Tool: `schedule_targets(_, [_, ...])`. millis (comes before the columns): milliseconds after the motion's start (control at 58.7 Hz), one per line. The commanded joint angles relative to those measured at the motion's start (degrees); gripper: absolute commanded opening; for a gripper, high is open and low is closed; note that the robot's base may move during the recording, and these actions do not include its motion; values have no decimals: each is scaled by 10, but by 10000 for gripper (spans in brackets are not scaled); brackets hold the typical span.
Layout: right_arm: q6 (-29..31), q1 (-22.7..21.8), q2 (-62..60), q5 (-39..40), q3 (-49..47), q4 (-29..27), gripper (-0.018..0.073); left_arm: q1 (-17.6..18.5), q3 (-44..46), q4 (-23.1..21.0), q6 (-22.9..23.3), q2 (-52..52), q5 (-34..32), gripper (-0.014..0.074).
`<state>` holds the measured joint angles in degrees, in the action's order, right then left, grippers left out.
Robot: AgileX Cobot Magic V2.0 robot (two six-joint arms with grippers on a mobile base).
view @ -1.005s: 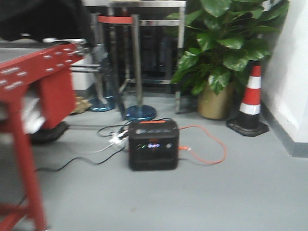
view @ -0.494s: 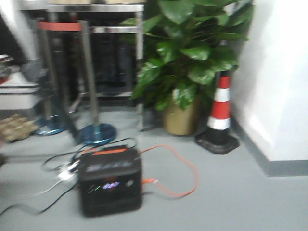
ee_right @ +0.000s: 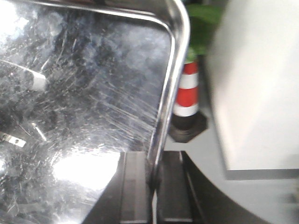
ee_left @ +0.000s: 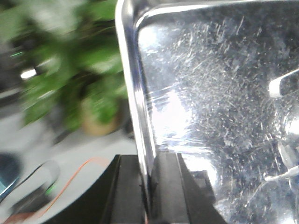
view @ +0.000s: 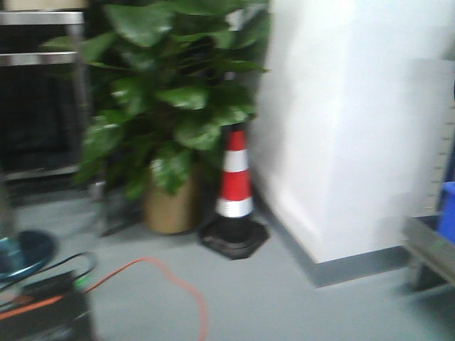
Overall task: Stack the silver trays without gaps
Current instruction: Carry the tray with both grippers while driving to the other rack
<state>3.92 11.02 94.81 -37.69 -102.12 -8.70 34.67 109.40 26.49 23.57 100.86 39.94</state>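
1. My left gripper (ee_left: 149,186) is clamped on one rim of a silver tray (ee_left: 215,107); one black finger sits outside the thin edge and the other inside, with the rim pinched between them.
2. My right gripper (ee_right: 153,186) pinches the opposite rim the same way; the tray hangs between both arms, resting on nothing I can see, and its scratched, shiny face fills both wrist views.
3. I judge the two-sided hold suits the thing itself; it is wide, thin and slick, and a single pinch would likely let it swing or twist.
4. The front view is blurred and shows no stack; I see a potted plant (view: 170,121), a traffic cone (view: 234,188) just beside it, a white wall (view: 355,128), an orange cable (view: 170,280) on the floor, and a blue bin (view: 446,209) at the far right edge.
5. I read this as the carrying stage; the tray is not yet set on another, and where it must go is out of sight.
6. The risk I weigh is the rim slipping from either pinch; to nest without a gap it should come down level and squared to the tray below.
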Motion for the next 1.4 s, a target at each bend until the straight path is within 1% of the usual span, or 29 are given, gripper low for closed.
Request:
schedule_targets(0, [12, 10, -5, 23, -5, -25, -79, 9, 6, -13, -4, -4, -51, 0])
schedule_targets(1380, [12, 10, -5, 23, -5, -25, -79, 9, 6, -12, -4, -4, -51, 0])
